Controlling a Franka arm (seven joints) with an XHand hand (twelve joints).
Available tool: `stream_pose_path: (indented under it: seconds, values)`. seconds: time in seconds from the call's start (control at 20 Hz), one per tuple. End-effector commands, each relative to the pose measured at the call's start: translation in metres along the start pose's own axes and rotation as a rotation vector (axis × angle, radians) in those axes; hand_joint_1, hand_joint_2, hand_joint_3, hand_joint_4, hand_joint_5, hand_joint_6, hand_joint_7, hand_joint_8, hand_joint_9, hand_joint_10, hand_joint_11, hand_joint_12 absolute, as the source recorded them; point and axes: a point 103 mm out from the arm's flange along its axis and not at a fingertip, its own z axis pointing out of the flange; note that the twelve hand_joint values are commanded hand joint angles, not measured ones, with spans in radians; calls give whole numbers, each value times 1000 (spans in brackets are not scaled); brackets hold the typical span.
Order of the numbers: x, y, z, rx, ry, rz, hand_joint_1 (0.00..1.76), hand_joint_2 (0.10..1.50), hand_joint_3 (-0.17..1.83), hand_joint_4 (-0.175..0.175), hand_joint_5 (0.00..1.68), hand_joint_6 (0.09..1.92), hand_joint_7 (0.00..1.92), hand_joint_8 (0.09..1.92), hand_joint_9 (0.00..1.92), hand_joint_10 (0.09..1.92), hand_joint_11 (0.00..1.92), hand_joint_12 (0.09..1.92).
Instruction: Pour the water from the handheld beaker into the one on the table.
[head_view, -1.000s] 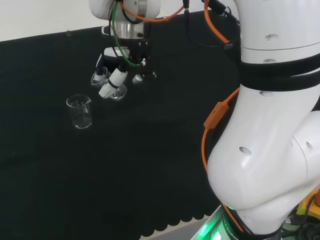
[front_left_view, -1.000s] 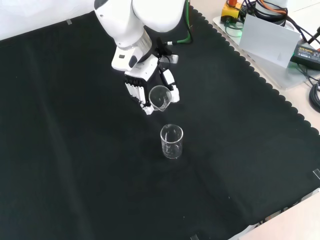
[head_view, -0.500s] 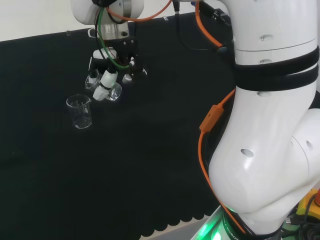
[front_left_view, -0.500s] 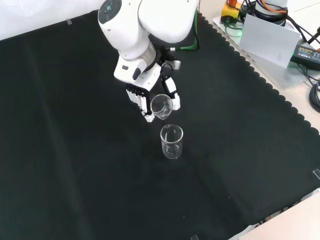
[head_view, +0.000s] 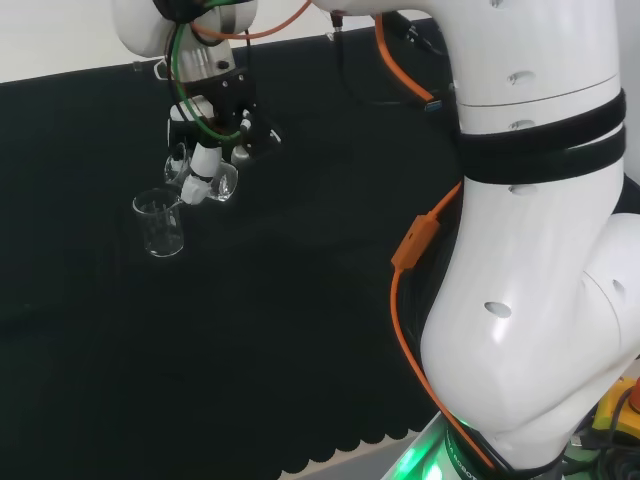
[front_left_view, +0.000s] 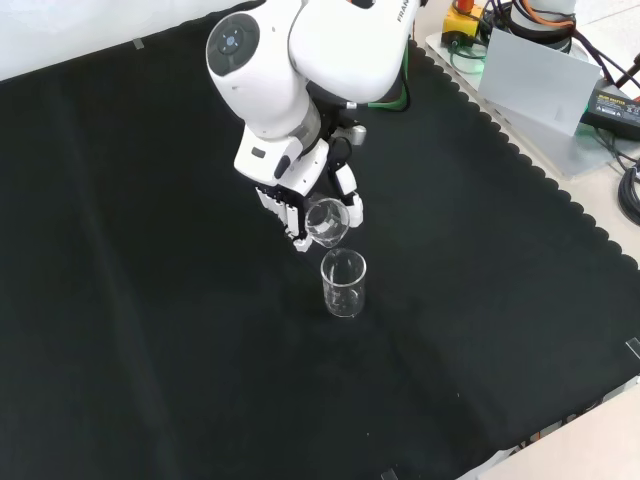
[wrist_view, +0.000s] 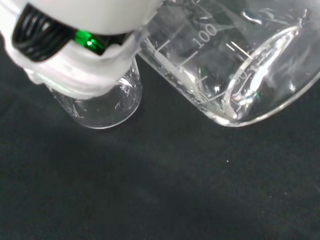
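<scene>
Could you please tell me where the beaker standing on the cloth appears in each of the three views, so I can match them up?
Head view: the standing beaker is at the left, just below and left of the hand.
Front view: it stands near the middle, directly below the hand.
Wrist view: its base shows beside the white fingers.
Shared landmark: the tilted held beaker, right next to it.
</scene>
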Motion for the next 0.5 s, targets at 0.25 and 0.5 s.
stream_pose_path:
  seconds: [0.25,0.5]
  values:
    - [12,-3,-4,58,-97,17,1172,694,501,82,1425,322,1835,87,1668,87,1301,817]
    - [19,-4,-8,73,-119,15,1172,694,503,80,1425,322,1837,87,1669,87,1305,818]
